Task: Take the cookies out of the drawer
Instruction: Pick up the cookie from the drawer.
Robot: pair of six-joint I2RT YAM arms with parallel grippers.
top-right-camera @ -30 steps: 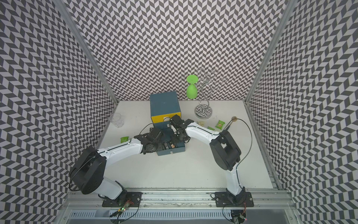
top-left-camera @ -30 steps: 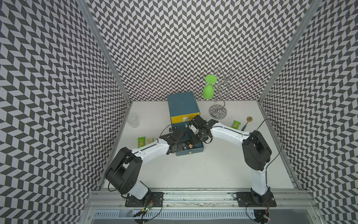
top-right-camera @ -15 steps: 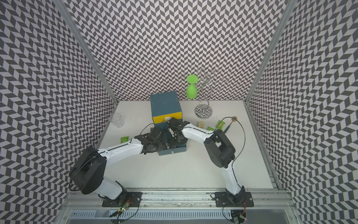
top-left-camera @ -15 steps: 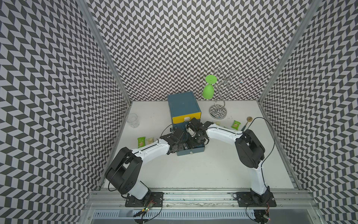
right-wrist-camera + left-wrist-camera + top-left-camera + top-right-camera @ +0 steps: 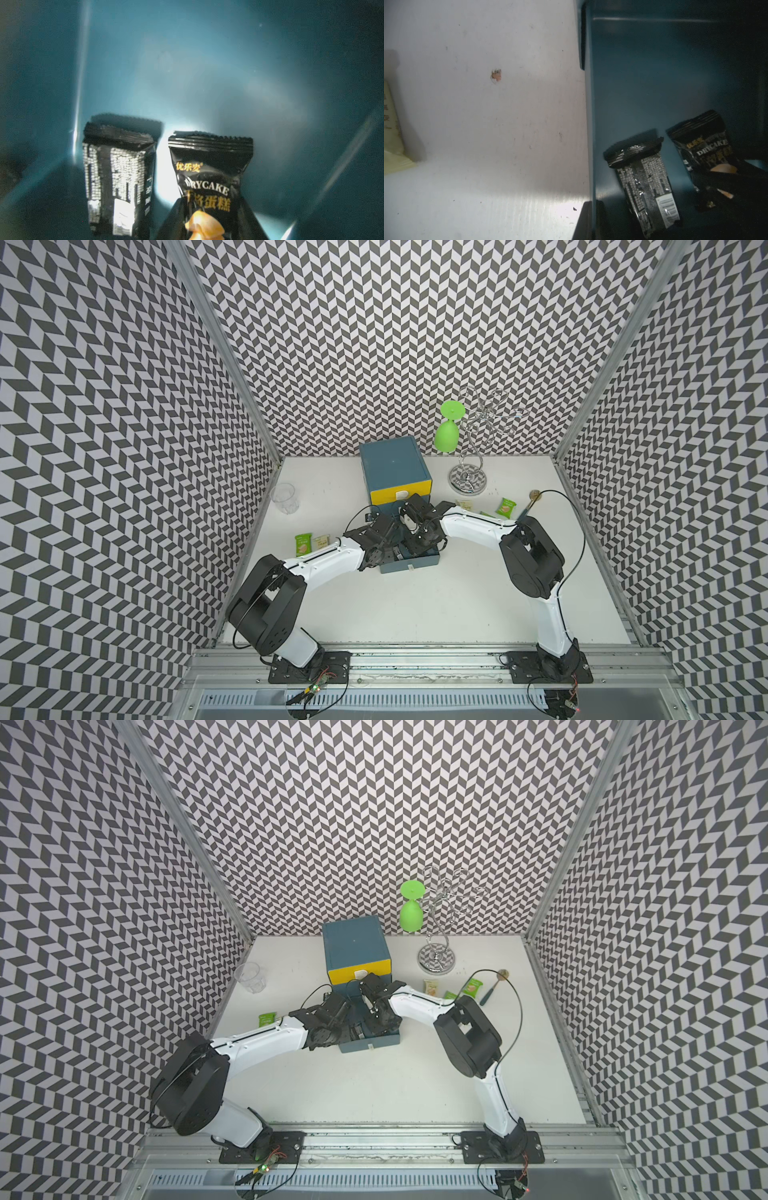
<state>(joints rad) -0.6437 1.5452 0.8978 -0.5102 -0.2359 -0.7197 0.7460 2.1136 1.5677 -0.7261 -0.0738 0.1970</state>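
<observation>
Overhead, a blue cabinet stands at the back of a white table. Its lower drawer is pulled out towards me. Both arms reach into it from either side.

The cookies are split between two places. Some packets lie out on the table: a green packet beside a cream packet on one side, and a second cream packet and a second green packet on the other. Two black packets lie side by side, apart, on the drawer floor: a label-up packet and a back-up packet.

I judge I am partway through, picking up the label-up packet. The right gripper is down inside the drawer, and its dark fingers flank that packet's lower end. I cannot tell whether they have clamped it. The left gripper sits clenched at the drawer's side wall; what it grips, if anything, is hidden.

Next I need a firm pinch on the thin wrapper, then a straight lift clear of the drawer walls and the left arm, then a carry out to the table. The back-up packet would follow.
</observation>
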